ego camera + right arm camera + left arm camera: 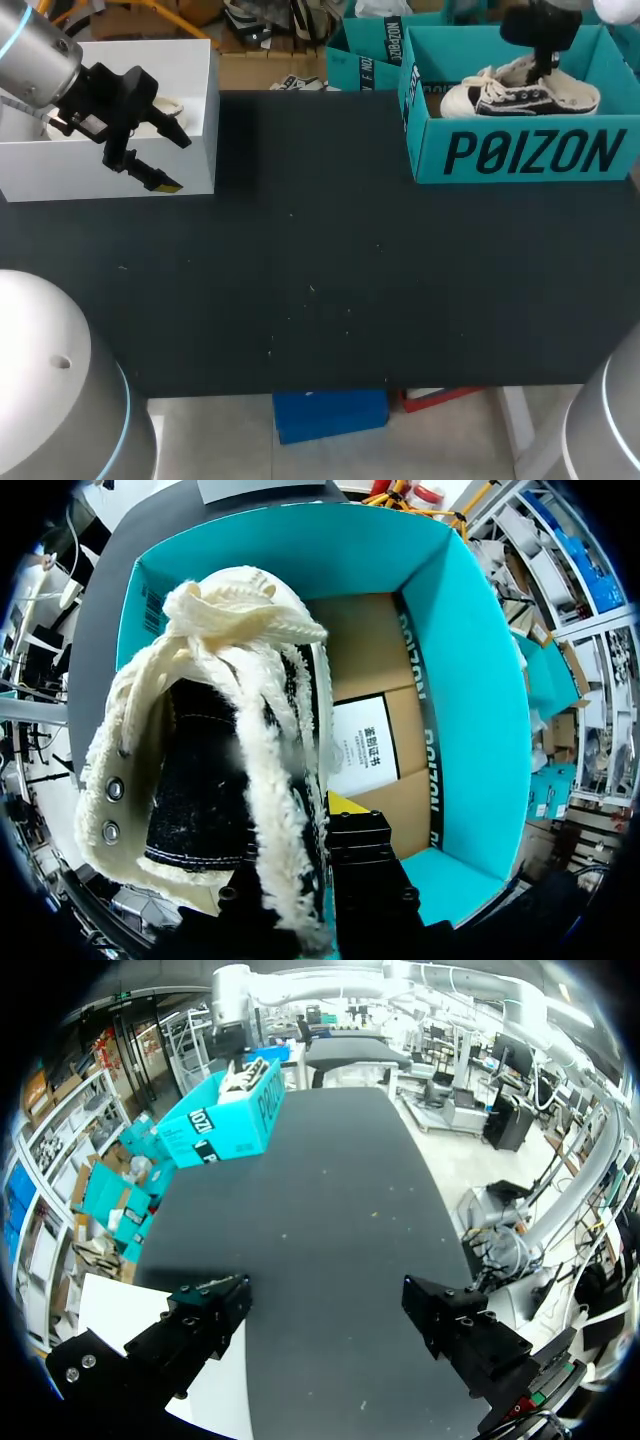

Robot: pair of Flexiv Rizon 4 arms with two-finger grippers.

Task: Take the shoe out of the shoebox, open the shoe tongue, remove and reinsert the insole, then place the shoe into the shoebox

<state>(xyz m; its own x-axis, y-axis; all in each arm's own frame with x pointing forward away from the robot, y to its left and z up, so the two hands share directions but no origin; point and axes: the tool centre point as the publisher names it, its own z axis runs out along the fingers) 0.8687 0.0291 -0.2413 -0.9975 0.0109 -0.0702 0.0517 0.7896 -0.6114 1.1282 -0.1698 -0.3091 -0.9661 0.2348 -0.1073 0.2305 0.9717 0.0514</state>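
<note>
A black-and-cream sneaker with a fleecy lining hangs partly inside the teal shoebox at the table's far right, its top above the front wall. My right gripper lowers it in from above. In the right wrist view the gripper is shut on the fleecy collar of the shoe, with the shoebox floor beneath. My left gripper hangs open and empty at the far left, over a white box. In the left wrist view its gripper faces the distant shoebox.
A second teal box stands behind the shoebox, off the table's back edge. The white box takes up the far left corner. Between the two boxes lies bare black tabletop.
</note>
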